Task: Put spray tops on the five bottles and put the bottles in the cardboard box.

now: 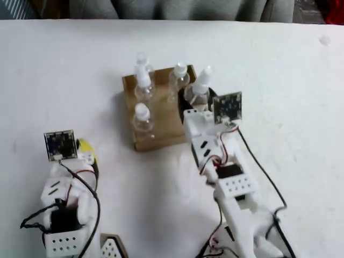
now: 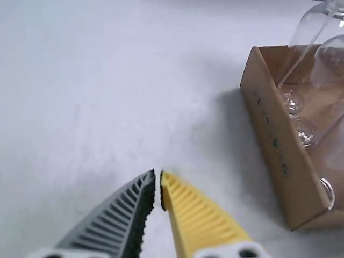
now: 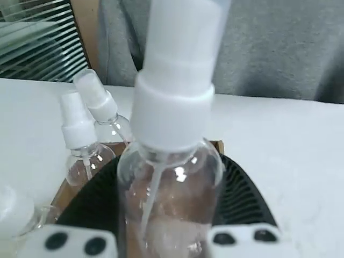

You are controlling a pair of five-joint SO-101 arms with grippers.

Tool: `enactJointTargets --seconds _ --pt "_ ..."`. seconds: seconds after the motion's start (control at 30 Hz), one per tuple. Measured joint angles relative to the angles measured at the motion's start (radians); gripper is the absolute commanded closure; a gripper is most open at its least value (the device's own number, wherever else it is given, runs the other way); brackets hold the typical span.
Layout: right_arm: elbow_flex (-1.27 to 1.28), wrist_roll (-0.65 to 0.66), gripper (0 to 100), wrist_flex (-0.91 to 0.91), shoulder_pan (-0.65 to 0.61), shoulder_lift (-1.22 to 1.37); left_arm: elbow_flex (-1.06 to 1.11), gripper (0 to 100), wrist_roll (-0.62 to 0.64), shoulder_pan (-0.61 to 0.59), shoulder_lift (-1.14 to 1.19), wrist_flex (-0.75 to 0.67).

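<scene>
Held bottle (image 3: 169,188) sits toward the back: spray top (image 3: 173,102) is on and the right gripper (image 1: 199,98) is clamped round its body at the right edge of the cardboard box (image 1: 161,137). We can't tell whether its base is down inside the box or hanging just over the wall.

Inside the box we see a front-left bottle (image 1: 143,119), a back-right bottle (image 1: 180,78) and a back-left pair (image 1: 143,80), all capped. The pair overlaps in the high view, so we say probably four packed.

Left gripper (image 2: 158,185) has its jaws pressed together on nothing, over bare table (image 1: 64,70) left of the box and apart from it.

Our read: capping looks done, with no loose tops or bare bottles beside the box. Packing is four of five, with the fifth at the box. What's left, as we judge it, is seating that last bottle fully inside the right wall and letting go without knocking the back-right bottle, which stands just beside it.
</scene>
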Motion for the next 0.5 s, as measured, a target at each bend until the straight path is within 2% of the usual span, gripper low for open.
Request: enactJointTargets --seconds 0.5 --pt "-0.015 0.000 98.2 -0.365 -0.005 0.413 0.000 98 0.000 0.000 0.000 0.000"
